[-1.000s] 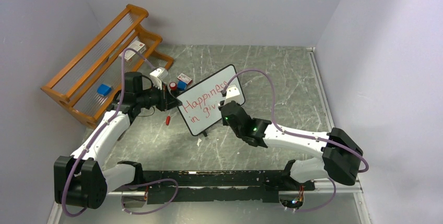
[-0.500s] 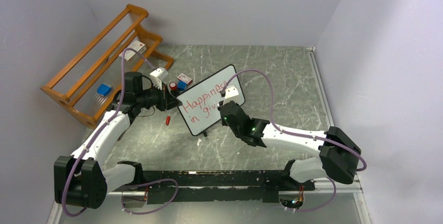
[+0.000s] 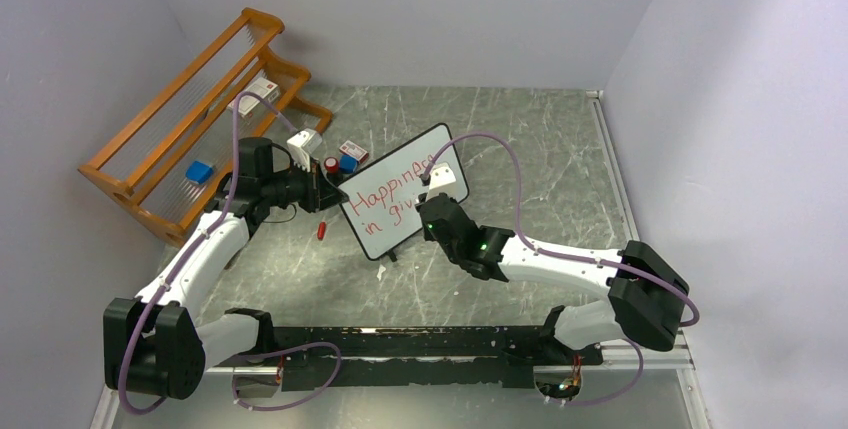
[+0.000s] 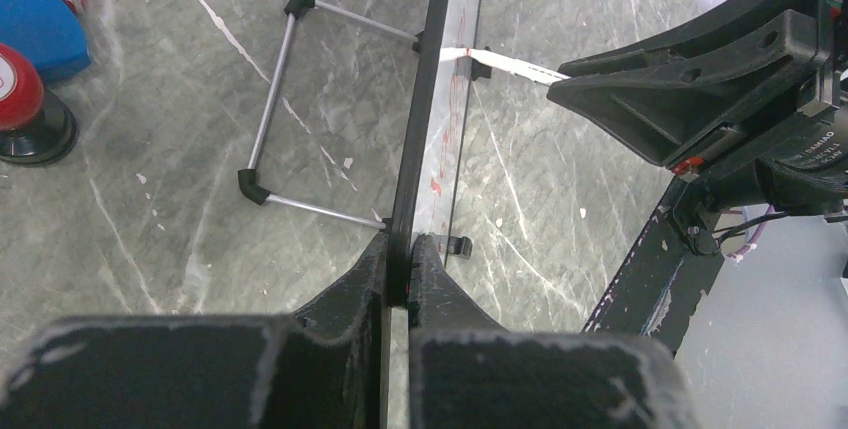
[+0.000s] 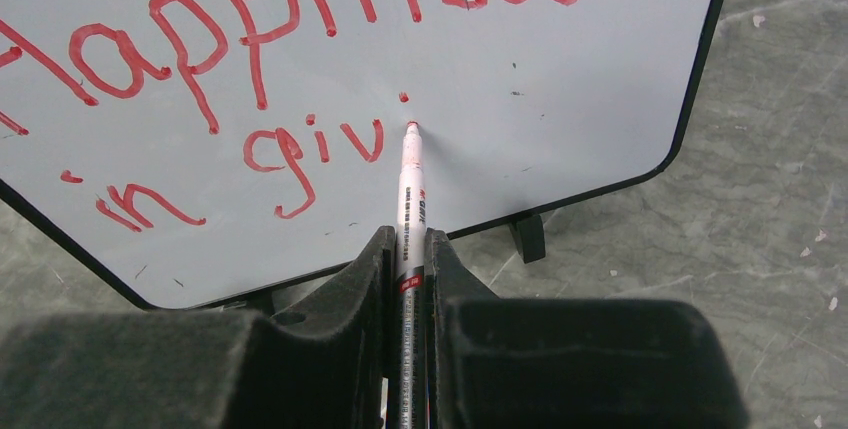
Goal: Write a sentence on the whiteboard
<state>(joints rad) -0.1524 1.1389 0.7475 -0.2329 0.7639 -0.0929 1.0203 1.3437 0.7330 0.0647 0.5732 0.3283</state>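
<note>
Grey marbled table (image 3: 520, 129) carries everything; wooden rack (image 3: 190, 139) sits at its far-left corner, angled along the left wall; the whiteboard (image 3: 390, 231) stands on its feet near the table's middle, a little left of centre, face turned toward the right arm; wire stand (image 4: 290, 109) props it from behind; left gripper (image 4: 400, 249) is pinched tight on the board's black frame at its left edge; right gripper (image 5: 405, 244) is narrow, clamped on a red-and-white marker (image 5: 410, 179) that points at the board; marker tip touches the white surface just right of the "v", under a small red dot; the sentence (image 5: 250, 39) reads "Happiness" on the upper line, "in giv" below, both slanted; small red cap (image 3: 321, 230) lies on the table just left of the board's near corner.
</note>
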